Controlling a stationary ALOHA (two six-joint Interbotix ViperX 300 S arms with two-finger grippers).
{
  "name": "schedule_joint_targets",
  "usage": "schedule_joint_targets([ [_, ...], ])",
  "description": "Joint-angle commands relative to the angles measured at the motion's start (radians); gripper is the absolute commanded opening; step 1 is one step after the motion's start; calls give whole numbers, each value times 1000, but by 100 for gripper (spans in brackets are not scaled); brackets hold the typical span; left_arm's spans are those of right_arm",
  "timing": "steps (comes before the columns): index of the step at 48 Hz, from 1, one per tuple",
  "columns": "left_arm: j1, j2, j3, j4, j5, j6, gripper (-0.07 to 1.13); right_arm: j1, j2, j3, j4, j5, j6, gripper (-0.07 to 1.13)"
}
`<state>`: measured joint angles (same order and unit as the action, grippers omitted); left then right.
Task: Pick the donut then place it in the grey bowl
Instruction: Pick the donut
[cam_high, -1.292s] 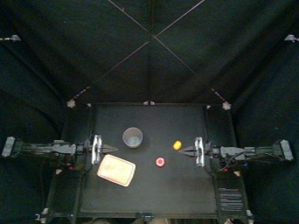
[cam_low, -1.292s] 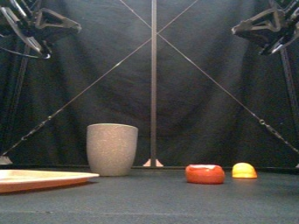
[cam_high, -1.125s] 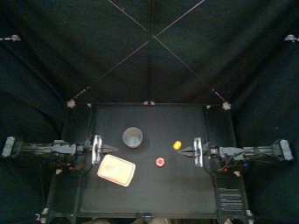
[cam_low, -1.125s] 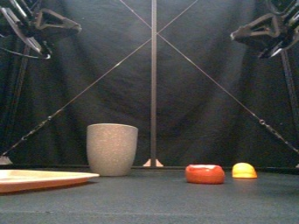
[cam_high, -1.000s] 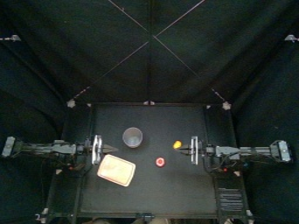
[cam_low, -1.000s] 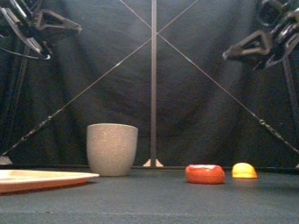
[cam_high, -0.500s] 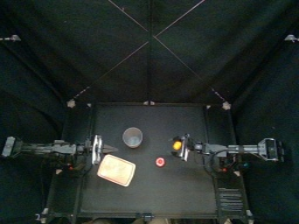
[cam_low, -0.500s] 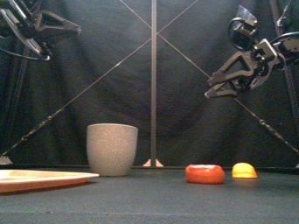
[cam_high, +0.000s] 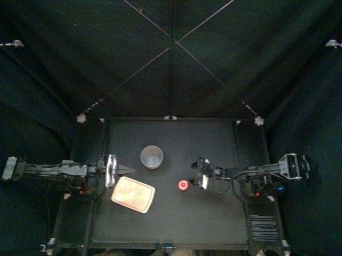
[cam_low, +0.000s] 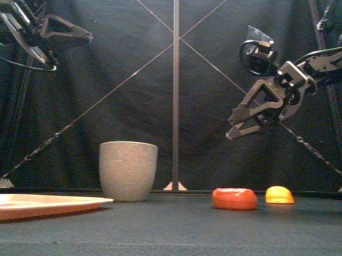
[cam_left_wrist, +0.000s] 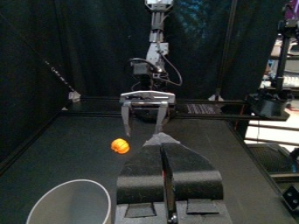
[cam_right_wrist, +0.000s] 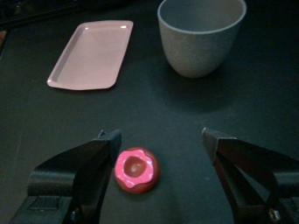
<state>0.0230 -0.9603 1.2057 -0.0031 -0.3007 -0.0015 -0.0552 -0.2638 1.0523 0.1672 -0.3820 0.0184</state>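
My right arm has swung in from the table's right edge. Its end effector (cam_low: 235, 127) now hangs tilted downward in the air over the right half of the table, well above the donut (cam_low: 234, 199). In the right wrist view the jaws are spread wide with nothing between them, and the donut (cam_right_wrist: 135, 168) sits just inside the gap between them, closer to one jaw than the other. I read this as the approach being lined up but the descent not yet made.

The donut has not moved. It lies flat near the table's middle, a little toward the right edge, with a small yellow toy (cam_low: 278, 195) beside it on the right-edge side. The grey bowl (cam_high: 151, 155) stands upright and empty behind it toward the back edge, and the pink tray (cam_high: 132, 194) lies toward the left edge.

The left end effector (cam_left_wrist: 163, 142) rests at the left edge, jaws closed together and holding nothing.
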Motion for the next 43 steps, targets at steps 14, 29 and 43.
schedule_joint_targets([
  [14, 5, 6, -9, 0, -9, 2, 11, 61, 233, -123, 75, 23, 0, 106],
  [29, 8, 6, 0, -2, -8, 0, 11, 89, 291, -160, 106, 109, 0, 106],
  [43, 9, 6, 0, -2, -14, -2, 10, 100, 305, -156, 117, 123, 0, 106],
])
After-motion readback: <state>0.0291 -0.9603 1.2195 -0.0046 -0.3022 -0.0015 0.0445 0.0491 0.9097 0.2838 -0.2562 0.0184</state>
